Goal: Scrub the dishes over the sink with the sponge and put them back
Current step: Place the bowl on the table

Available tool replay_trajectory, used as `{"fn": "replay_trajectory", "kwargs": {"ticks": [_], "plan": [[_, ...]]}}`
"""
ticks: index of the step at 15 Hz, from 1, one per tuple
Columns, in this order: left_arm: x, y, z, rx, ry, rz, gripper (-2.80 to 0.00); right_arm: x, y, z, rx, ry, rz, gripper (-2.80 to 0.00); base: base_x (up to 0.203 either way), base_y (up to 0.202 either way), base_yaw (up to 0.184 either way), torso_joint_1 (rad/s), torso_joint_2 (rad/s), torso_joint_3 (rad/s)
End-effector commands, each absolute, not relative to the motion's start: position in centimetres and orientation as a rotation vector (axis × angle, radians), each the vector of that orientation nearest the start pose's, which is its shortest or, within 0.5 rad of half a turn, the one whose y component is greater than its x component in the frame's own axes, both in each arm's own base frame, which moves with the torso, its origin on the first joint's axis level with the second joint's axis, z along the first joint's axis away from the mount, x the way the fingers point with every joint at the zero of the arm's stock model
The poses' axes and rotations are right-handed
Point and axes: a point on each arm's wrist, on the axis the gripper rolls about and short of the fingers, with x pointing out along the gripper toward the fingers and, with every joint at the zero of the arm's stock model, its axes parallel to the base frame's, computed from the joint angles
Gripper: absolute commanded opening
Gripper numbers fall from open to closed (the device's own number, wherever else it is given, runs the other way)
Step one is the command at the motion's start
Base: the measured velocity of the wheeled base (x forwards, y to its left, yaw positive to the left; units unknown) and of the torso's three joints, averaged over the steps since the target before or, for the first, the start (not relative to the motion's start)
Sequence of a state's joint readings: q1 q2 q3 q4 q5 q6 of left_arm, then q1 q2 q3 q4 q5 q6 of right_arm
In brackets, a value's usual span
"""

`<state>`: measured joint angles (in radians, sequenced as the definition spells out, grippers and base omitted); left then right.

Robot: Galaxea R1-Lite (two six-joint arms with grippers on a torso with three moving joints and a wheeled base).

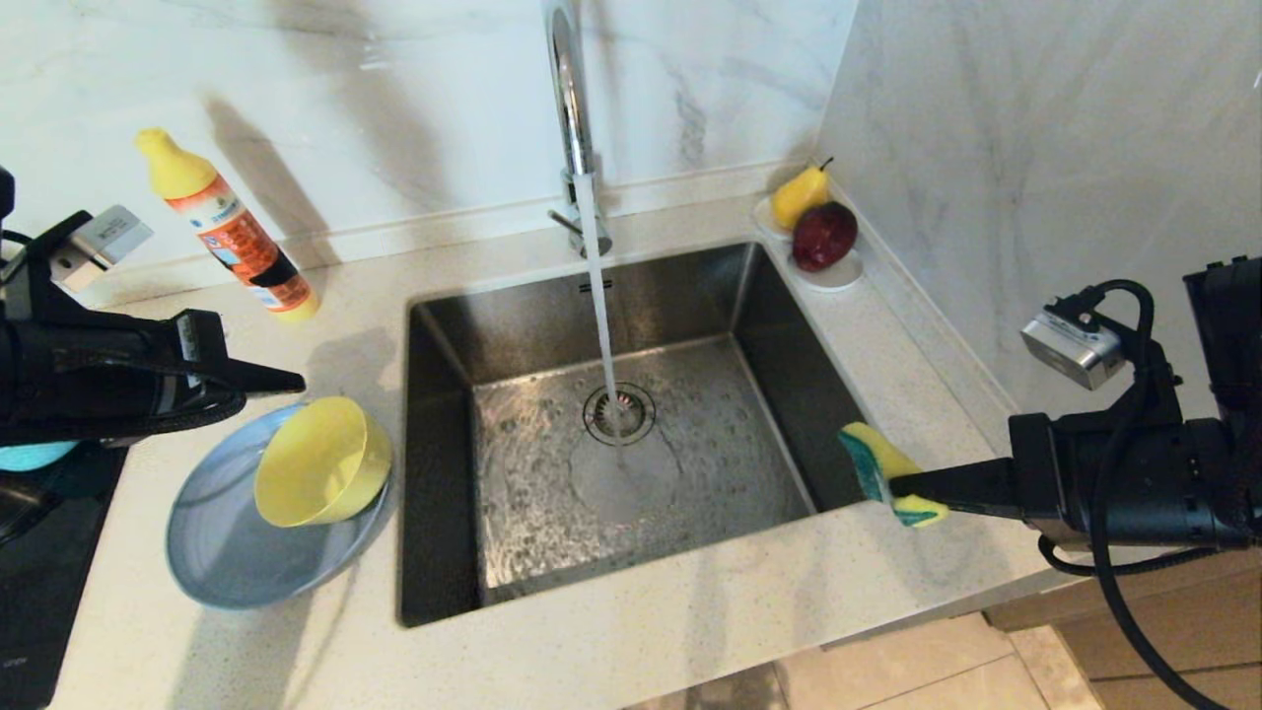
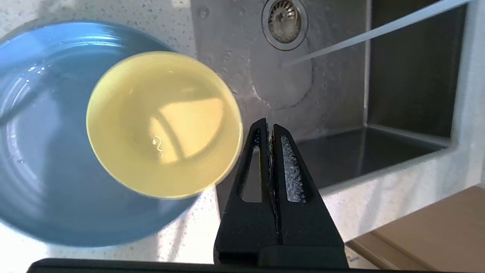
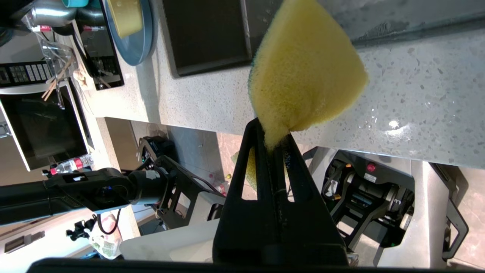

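Left gripper point(image 1: 296, 380) is pinched fully closed w/ nothing in it, hovering just above the yellow-green bowl point(image 1: 320, 461). Bowl sits tilted on the grey-blue plate point(image 1: 227, 557), on the counter point(image 1: 690, 631) just left of the sink point(image 1: 631, 296). Right gripper point(image 1: 892, 485) is clamped tight on the sponge point(image 1: 882, 471), yellow face + green pad both showing, held over the sink's right rim. Tap point(image 1: 570, 108) is running, water hitting the basin near the drain point(image 1: 619, 413). Teal bowl isn't clearly visible tbh. Detergent bottle point(image 1: 232, 232) stands by the back wall, fruit dish point(image 1: 838, 274) in the corner.
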<state>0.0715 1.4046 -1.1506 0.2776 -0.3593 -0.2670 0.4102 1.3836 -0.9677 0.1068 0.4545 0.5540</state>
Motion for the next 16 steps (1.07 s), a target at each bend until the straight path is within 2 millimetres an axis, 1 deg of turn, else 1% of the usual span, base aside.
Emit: {"fn": "replay_trajectory", "kwargs": {"ticks": [1, 4, 6, 7, 9, 10, 13, 15, 16], "plan": [[22.3, 0.8, 26.9, -0.374, 0.568, -0.207, -2.80, 19.8, 9.7, 24.2, 0.521, 0.763, 0.675, -2.80, 0.000, 0.000, 0.000, 0.000, 0.00, 0.000], [23.2, 1.0, 25.5, -0.359, 0.614, -0.147, -2.80, 19.8, 9.7, 24.1, 0.520, 0.768, 0.672, -2.80, 0.000, 0.000, 0.000, 0.000, 0.00, 0.000], [24.2, 1.1, 24.8, -0.339, 0.638, -0.116, -2.80, 19.8, 9.7, 24.0, 0.520, 0.769, 0.671, -2.80, 0.000, 0.000, 0.000, 0.000, 0.00, 0.000], [24.6, 1.0, 24.8, -0.308, 0.623, -0.098, -2.80, 19.9, 9.7, 23.9, 0.520, 0.776, 0.669, -2.80, 0.000, 0.000, 0.000, 0.000, 0.00, 0.000], [25.1, 0.4, 25.1, -0.257, 0.577, -0.116, -2.80, 20.1, 9.8, 23.7, 0.520, 0.783, 0.666, -2.80, 0.000, 0.000, 0.000, 0.000, 0.00, 0.000], [25.2, -0.1, 25.1, -0.245, 0.575, -0.122, 0.00, 20.1, 9.8, 23.8, 0.520, 0.781, 0.667, -2.80, 0.000, 0.000, 0.000, 0.000, 0.00, 0.000], [24.9, -1.3, 25.7, -0.207, 0.554, -0.149, 0.00, 20.3, 9.9, 23.6, 0.520, 0.789, 0.664, -2.80, 0.000, 0.000, 0.000, 0.000, 0.00, 0.000], [24.9, -2.3, 25.6, -0.169, 0.555, -0.181, 0.00, 20.4, 9.9, 23.4, 0.519, 0.795, 0.662, -2.80, 0.000, 0.000, 0.000, 0.000, 0.00, 0.000], [25.1, -2.5, 25.5, -0.154, 0.558, -0.180, 0.00, 20.3, 9.9, 23.5, 0.519, 0.790, 0.663, -2.80, 0.000, 0.000, 0.000, 0.000, 0.00, 0.000]]}}
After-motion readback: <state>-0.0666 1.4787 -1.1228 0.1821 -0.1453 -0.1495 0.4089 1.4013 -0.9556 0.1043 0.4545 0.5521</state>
